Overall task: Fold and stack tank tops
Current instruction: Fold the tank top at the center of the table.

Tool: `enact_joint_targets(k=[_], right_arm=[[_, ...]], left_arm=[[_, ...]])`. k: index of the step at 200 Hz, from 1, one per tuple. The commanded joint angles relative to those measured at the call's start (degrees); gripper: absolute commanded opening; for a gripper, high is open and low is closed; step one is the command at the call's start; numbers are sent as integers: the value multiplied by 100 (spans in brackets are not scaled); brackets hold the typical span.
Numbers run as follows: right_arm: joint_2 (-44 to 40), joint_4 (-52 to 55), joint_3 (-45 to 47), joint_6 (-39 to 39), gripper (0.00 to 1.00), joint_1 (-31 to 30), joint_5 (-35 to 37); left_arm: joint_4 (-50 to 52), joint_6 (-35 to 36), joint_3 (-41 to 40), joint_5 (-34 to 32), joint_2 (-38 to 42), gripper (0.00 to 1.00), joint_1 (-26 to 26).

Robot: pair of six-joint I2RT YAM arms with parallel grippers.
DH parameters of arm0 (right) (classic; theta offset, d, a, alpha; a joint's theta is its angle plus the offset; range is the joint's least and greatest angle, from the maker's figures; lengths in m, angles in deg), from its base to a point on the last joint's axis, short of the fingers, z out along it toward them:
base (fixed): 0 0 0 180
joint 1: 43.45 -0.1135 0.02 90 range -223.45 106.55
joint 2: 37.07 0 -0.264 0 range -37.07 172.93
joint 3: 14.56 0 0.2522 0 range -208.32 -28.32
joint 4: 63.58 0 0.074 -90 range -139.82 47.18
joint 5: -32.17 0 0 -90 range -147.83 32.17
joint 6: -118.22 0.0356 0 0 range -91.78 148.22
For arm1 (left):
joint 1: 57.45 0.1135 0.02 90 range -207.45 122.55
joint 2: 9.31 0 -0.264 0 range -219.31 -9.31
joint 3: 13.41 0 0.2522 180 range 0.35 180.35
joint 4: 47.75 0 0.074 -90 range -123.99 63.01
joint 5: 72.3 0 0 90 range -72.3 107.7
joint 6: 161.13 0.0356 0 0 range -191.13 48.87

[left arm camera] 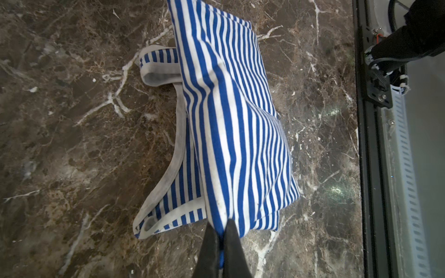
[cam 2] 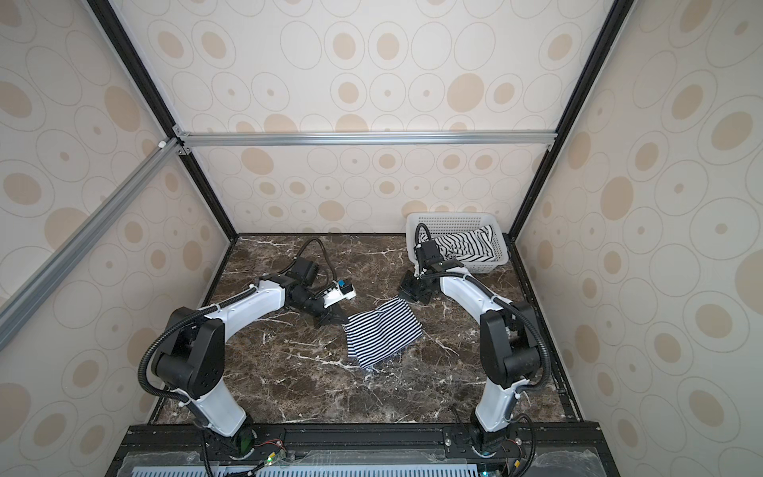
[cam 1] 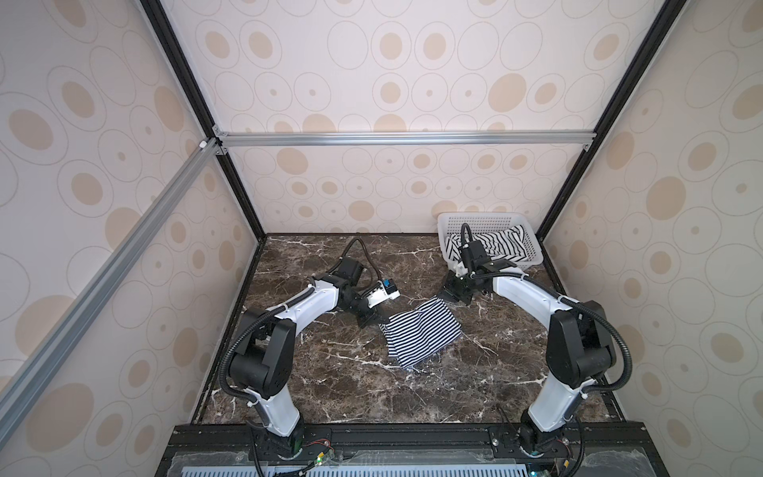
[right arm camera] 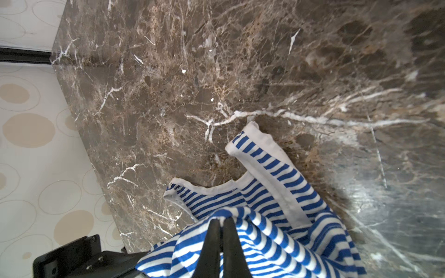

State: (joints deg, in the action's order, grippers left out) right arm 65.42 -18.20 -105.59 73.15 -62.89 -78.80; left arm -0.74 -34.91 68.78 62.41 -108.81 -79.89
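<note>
Left gripper (left arm camera: 220, 226) pinches crumpled narrow-striped tank top (left arm camera: 231, 120) on veined marble (left arm camera: 72, 144).

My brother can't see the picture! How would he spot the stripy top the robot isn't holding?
On the dark marble table, go to the far right corner, where a white holey basket sits. The tank top lies crumpled inside it. Its black stripes are wide apart on white, unlike the narrow-striped top out on the table, whose stripes crowd together.
</note>
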Motion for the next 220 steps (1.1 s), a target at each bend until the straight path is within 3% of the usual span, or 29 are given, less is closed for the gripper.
enact_joint_targets(k=[1,66,138,146,170,184,190,205,220], right_arm=[[264,78,-233,-136,5,10,211],[993,117,-653,-255,5,116,426],[1252,-37,-809,-203,7,195,483],[1173,-196,-716,-178,10,195,449],[806,-646,-369,-116,35,200,322],[526,-854,-97,-95,42,192,303],[399,-914,25,-93,44,186,303],[103,-1024,314,-111,43,148,328],[-82,-1008,518,-149,40,84,383]], left_arm=[[-250,-63,324,-143,-379,0,26],[-690,-257,464,-526,-958,0,198],[-959,-333,288,-819,-994,0,379],[-998,-374,256,-848,-943,0,396],[-1076,-518,230,-1105,-811,0,398],[-1066,-665,268,-1294,-695,1,398],[-1143,-786,249,-1439,-613,5,394],[-1366,-1070,162,-1928,-345,27,387],[-1587,-1357,69,-2392,-29,36,385]])
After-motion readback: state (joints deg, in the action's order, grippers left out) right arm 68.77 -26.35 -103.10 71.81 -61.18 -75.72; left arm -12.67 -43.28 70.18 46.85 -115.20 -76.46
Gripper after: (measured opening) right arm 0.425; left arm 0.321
